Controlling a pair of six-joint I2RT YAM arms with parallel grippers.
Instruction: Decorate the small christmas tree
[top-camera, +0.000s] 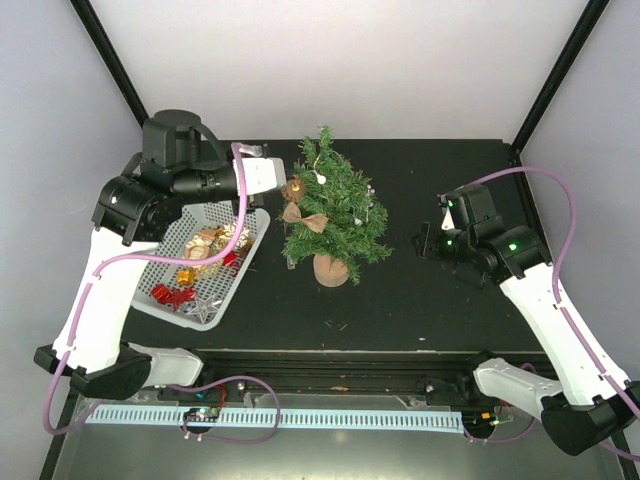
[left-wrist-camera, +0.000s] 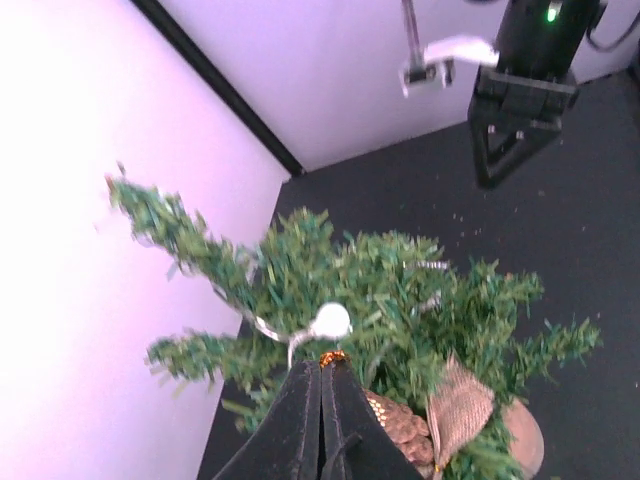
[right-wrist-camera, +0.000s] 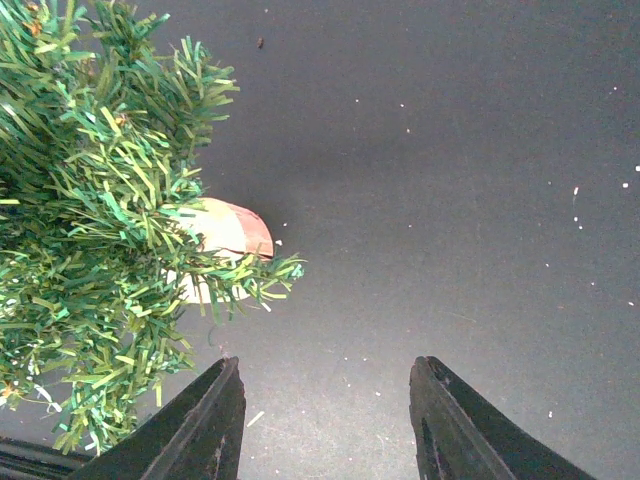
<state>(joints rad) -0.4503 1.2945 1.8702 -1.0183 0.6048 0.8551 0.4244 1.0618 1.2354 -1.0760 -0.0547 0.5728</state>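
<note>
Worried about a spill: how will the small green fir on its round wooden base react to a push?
Probably tips easily: the bushy green fir spreads far wider than its round tan wooden base. Its thin needle branches look floppy, likely bending before the tree shifts.

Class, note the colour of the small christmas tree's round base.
Tan; the round wooden base shows best from the top external view.

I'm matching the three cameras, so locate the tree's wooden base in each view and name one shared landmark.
Top external: the wooden base sits just below centre, under the small christmas tree.
Left wrist: bottom right, beside a burlap bow.
Right wrist: left of centre, half covered by the tree.
Shared landmark: the tree itself, in all three views.
</note>
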